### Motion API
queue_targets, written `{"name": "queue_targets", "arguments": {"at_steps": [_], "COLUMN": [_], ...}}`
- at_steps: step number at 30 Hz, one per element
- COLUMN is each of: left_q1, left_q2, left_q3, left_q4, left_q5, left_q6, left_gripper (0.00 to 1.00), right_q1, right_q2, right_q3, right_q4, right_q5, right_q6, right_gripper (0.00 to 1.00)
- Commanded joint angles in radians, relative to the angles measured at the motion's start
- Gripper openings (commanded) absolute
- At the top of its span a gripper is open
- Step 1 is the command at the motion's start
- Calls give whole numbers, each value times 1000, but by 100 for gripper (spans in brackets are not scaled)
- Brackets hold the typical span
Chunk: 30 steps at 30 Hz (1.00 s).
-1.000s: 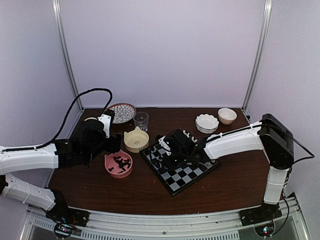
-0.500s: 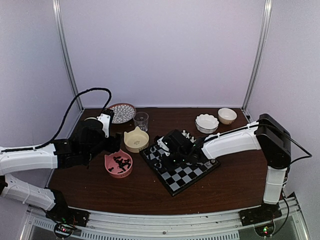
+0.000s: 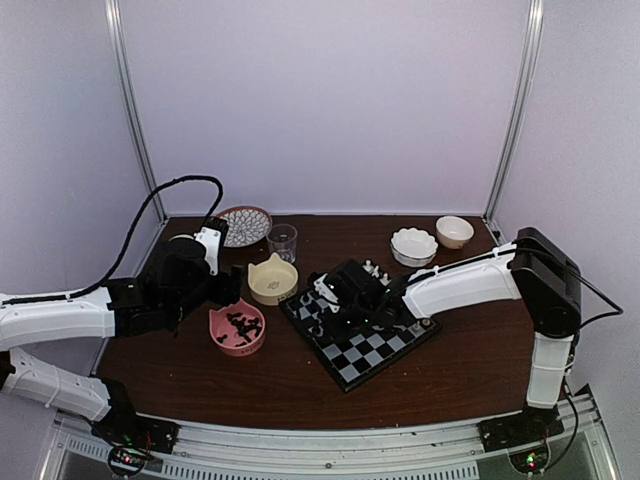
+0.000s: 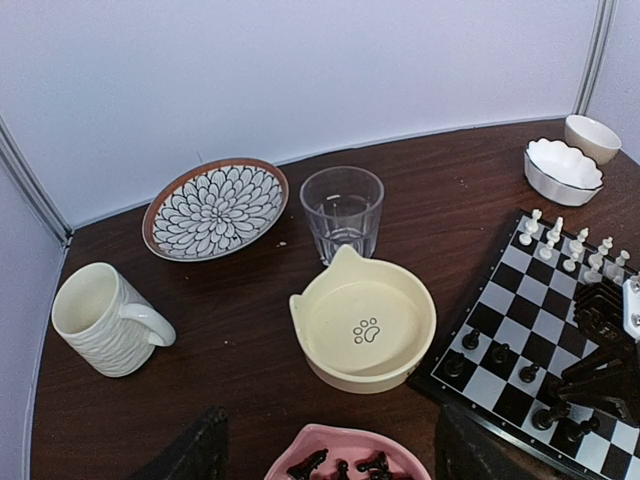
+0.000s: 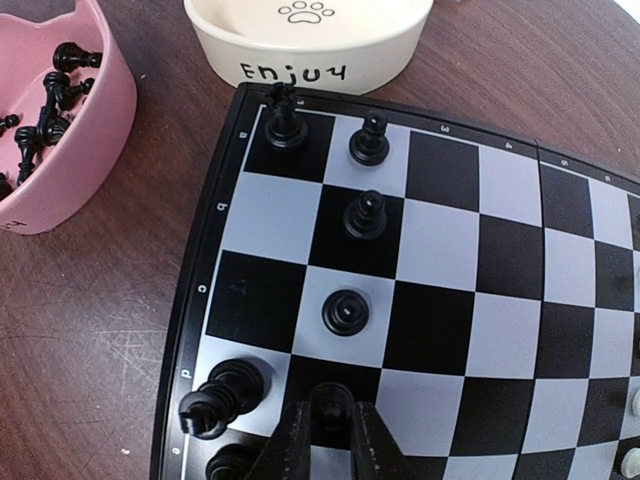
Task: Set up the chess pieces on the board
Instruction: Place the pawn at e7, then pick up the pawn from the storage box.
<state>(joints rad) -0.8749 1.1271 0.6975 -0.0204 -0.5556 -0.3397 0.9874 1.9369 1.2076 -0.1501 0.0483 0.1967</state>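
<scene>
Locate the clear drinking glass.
In the top view the glass stands at the back left, right of the patterned plate and just behind the cream cat-ear bowl.

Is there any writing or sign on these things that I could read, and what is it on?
"Enjoy": on the side of the cream bowl.
A paw print: a sign on the same bowl's floor.
Small letters and numbers along the chessboard border: too small to read surely.
Nothing else is readable.
</scene>
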Motion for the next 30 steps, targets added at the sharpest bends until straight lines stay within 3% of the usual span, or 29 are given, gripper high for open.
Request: {"name": "queue_targets", "arguments": {"at_steps": [1,14,16,21,26,30], "left_q1": [4,7,14,59,80,84], "left_q2": [-20,2,16,68,153,177], "left_q3": [17,22,29,55,166,151], "left_q4": [27,0,-19,-118,-343,-358], "left_q5": [13,2,9,39,63,193], "left_q6": [-16,-35,-57,-214,-270,-295], "left_gripper": [71,71,65,64,52,48], "right_q1": [-6,-7,-7,-8,-17,-27], "right_q2": [11,-166,-212,-313,-385,-395], "right_q3": [25,-67,-105,-197,-267,-299], "right_q4": [-12,28,52,114,147,191], "right_q5": [2,54,65,130,186,188], "right_q6": [-6,-16,-12,-4,6,21], "right_gripper": [18,20,21,22,23,23]}}
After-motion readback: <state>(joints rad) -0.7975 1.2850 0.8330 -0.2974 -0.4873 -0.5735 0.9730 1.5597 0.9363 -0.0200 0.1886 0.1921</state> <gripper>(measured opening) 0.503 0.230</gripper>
